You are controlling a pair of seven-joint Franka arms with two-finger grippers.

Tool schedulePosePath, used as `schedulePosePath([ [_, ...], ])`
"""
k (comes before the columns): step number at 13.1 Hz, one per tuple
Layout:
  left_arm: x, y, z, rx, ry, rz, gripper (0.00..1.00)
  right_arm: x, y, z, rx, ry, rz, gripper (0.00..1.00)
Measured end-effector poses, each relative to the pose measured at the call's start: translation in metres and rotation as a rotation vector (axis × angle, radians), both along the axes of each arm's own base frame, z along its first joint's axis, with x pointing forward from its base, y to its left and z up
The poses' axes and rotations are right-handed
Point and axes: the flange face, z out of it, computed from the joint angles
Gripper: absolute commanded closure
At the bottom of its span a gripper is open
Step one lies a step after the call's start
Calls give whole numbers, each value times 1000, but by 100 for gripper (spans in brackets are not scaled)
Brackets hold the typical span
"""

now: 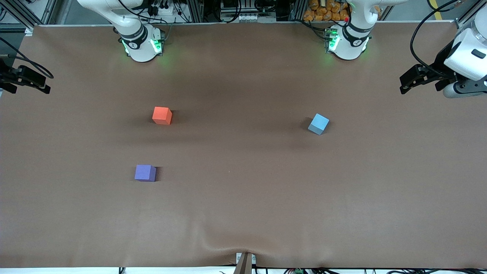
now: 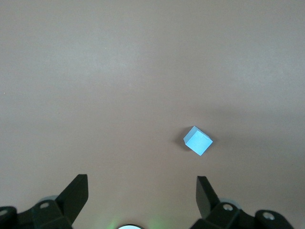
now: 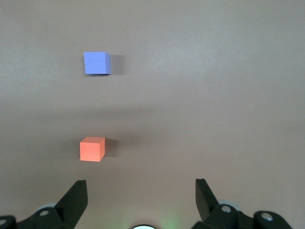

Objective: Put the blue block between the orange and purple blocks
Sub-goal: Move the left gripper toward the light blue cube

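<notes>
Three cubes sit apart on the worktop (image 1: 243,213): the blue block (image 1: 318,124) lies toward the left arm's end, nearest the left end effector (image 2: 142,187), which hangs open. Orange block (image 1: 162,115) and purple block (image 1: 145,172) lie below the open, waiting right end effector (image 3: 141,191).

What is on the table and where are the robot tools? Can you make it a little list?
blue block: on the table toward the left arm's end, alone, turned at an angle
orange block: on the table toward the right arm's end
purple block: nearer the front camera than the orange block, apart from it
gap between orange and purple: nothing in it
left tool: open, up over the table's left-arm end, holding nothing
right tool: open, up at the right arm's end, holding nothing
task: not started
</notes>
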Motion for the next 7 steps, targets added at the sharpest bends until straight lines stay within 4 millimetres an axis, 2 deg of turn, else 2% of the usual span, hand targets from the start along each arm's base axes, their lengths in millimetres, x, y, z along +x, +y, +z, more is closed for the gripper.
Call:
schedulePosePath([
  [7, 7, -3, -3, -2, 1, -6, 0, -2, 1, -1, 1, 15, 2, 0],
])
